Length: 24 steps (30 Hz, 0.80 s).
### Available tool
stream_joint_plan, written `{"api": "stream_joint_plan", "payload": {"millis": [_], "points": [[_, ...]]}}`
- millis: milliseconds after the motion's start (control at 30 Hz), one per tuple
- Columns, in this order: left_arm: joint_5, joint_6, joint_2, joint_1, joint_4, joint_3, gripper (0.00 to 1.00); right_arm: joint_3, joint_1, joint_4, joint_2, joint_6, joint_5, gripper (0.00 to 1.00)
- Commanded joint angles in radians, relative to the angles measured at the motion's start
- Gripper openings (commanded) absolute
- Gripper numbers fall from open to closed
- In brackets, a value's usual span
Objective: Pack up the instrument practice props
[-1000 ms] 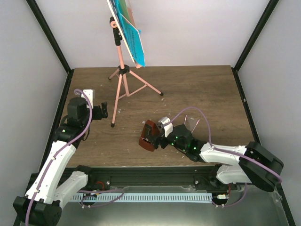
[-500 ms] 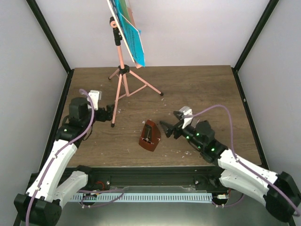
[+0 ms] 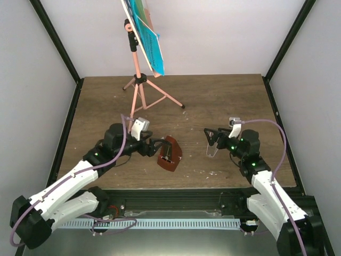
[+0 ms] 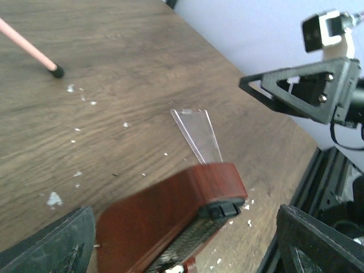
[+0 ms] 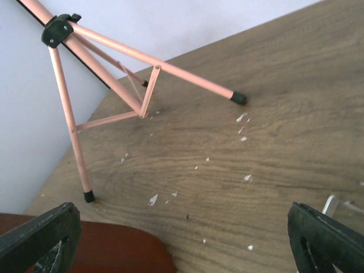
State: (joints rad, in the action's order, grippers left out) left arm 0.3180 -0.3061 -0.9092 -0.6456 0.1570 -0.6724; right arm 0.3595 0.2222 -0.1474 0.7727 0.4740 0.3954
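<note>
The reddish-brown metronome (image 3: 169,153) lies on its side on the wooden table (image 3: 224,101). My left gripper (image 3: 155,149) is open right at its left side. In the left wrist view the metronome (image 4: 165,219) sits between my open fingers (image 4: 54,244). The clear plastic cover (image 3: 213,149) lies flat on the table, apart from the metronome, just below my right gripper (image 3: 210,136), which is open and empty. The cover also shows in the left wrist view (image 4: 199,135). The pink tripod music stand (image 3: 137,80) stands at the back left with blue pages (image 3: 150,45) on its desk.
The stand's legs (image 5: 74,142) spread over the back-left table, one foot (image 4: 55,71) close behind my left gripper. White crumbs (image 5: 153,199) are scattered on the wood. Black frame posts (image 3: 58,48) and pale walls close the sides.
My right gripper let go of the metronome and drew back to the right. My left arm swung in from the left edge to the metronome.
</note>
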Motion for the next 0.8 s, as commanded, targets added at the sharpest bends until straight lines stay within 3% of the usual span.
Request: {"api": "stream_joint_plan", "payload": {"millis": [0, 367, 767], "points": [[0.034, 0.049, -0.01, -0.056, -0.155, 0.07, 0.88, -0.028, -0.026, 0.009, -0.021, 0.047, 0.112, 1.0], [0.104, 0.156, -0.089, -0.076, -0.204, 0.132, 0.87, -0.057, -0.027, -0.024, -0.051, 0.062, 0.121, 1.0], [0.02, 0.201, -0.177, -0.109, -0.208, 0.109, 0.77, -0.065, -0.027, -0.041, -0.054, 0.077, 0.126, 1.0]]}}
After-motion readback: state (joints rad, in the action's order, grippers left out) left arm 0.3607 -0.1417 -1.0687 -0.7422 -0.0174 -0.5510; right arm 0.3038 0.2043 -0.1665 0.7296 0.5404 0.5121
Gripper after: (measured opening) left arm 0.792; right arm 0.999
